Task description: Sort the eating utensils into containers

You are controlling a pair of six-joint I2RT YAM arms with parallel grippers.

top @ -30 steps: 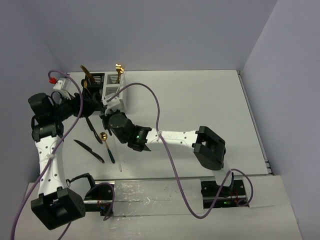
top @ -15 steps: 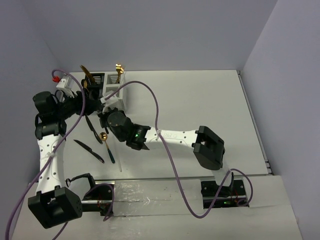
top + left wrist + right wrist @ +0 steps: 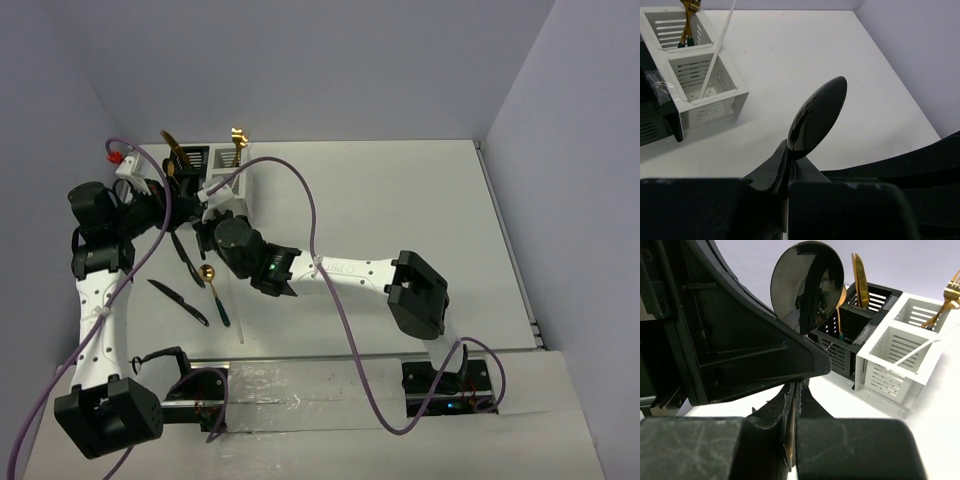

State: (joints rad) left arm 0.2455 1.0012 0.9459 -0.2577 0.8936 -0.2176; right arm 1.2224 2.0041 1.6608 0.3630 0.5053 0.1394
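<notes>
The left gripper and right gripper both seem shut tight on one black spoon, held near the black box. If one arm pulls before the other lets go, the spoon could twist, slip and fall, or hit that box.

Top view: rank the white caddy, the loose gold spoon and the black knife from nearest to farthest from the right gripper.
1. white caddy, right beside the right gripper, on its far side.
2. gold spoon, on the table, on the near side.
3. black knife, farther toward the near edge, to the left.
</notes>
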